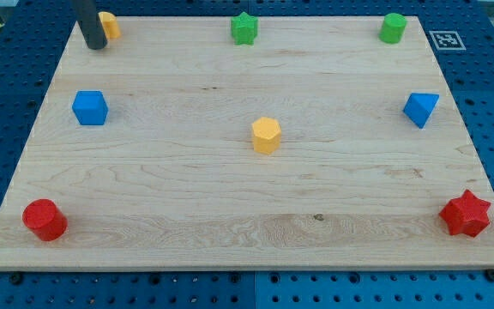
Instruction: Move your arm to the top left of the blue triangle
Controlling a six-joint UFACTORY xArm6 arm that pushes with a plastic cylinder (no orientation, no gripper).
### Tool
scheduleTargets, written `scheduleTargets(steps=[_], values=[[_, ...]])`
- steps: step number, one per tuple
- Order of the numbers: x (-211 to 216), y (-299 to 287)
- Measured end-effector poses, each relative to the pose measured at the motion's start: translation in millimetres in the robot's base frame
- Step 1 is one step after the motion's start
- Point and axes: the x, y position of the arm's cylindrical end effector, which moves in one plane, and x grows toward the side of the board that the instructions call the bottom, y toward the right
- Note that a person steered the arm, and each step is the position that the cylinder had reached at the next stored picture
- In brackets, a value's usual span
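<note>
The blue triangle (pixel 421 109) lies near the board's right edge, about a third of the way down. My tip (pixel 96 46) stands at the board's top left corner, far to the left of and above the blue triangle. It is right beside an orange block (pixel 110 25), partly hiding it; I cannot tell if they touch.
A blue cube (pixel 90 108) lies at the left, a yellow hexagonal block (pixel 266 135) in the middle, a green star (pixel 244 28) at top centre, a green cylinder (pixel 393 27) at top right, a red cylinder (pixel 45 220) at bottom left, a red star (pixel 466 215) at bottom right. All rest on the wooden board (pixel 230 215).
</note>
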Motion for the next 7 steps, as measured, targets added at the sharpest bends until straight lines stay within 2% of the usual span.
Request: scheduleTargets(steps=[1,3,5,7], values=[[47,42],[63,163],[64,174],[65,216]])
